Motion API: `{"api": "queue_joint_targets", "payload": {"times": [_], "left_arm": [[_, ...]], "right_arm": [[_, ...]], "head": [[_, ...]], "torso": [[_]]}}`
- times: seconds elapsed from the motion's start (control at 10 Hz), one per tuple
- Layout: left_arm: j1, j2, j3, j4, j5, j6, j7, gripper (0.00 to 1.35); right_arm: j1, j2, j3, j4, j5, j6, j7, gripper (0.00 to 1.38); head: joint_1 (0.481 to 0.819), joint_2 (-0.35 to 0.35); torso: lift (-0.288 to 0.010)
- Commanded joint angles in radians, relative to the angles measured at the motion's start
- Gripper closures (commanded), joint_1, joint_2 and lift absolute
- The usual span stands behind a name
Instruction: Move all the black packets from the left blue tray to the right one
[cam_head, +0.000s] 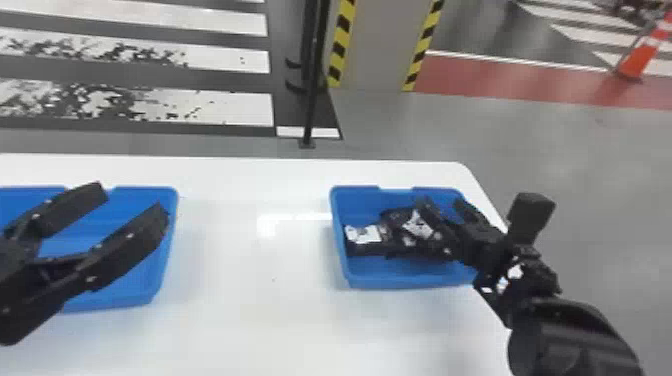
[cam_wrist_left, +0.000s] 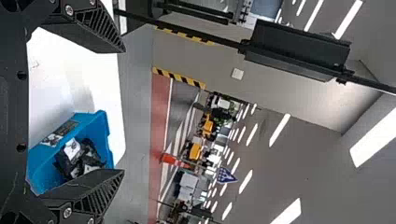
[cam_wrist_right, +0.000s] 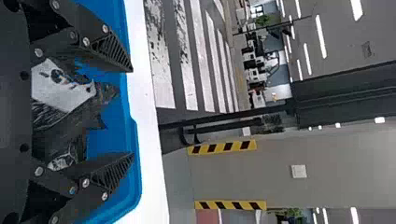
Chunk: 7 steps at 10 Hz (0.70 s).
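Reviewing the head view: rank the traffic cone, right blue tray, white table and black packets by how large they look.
Largest to smallest:
White table
Right blue tray
Black packets, taken together
Traffic cone, partly cut off and farther away, so this ranks apparent size only

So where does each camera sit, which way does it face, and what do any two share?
Head view: on the head, looking forward and down at the table; left pincer and right pincer show.
Left wrist view: on that wrist, looking past its open pincer toward the right tray.
Right wrist view: on that wrist, looking over the same tray and beyond; its open pincer shows.
Both wrist views share that tray, packets and the striped pillar.
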Motion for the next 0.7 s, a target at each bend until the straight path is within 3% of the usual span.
{"api": "queue_joint_targets", "payload": {"times": [0.0,0.3,0.6], "left_arm": [[0.051,-0.015,0.048,-0.039,-0.003,-0.031,0.0,0.13],[0.191,-0.053,0.138,-0.069,-0.063,-0.2,0.001,0.13],[0.323,-0.13,0.198,-0.069,-0.169,-0.279,0.028,0.13]], "right_arm": [[0.124,0.016,-0.014,-0.209,0.059,0.002,-0.002,0.11],[0.416,0.062,-0.012,-0.599,0.103,-0.077,0.014,0.11],[0.691,0.144,-0.014,-0.771,0.091,-0.199,0.015,0.13]], "head": [[0.695,-0.225],[0.695,-0.163],[0.695,-0.05]], "torso": [[-0.14],[-0.14],[-0.14]]}}
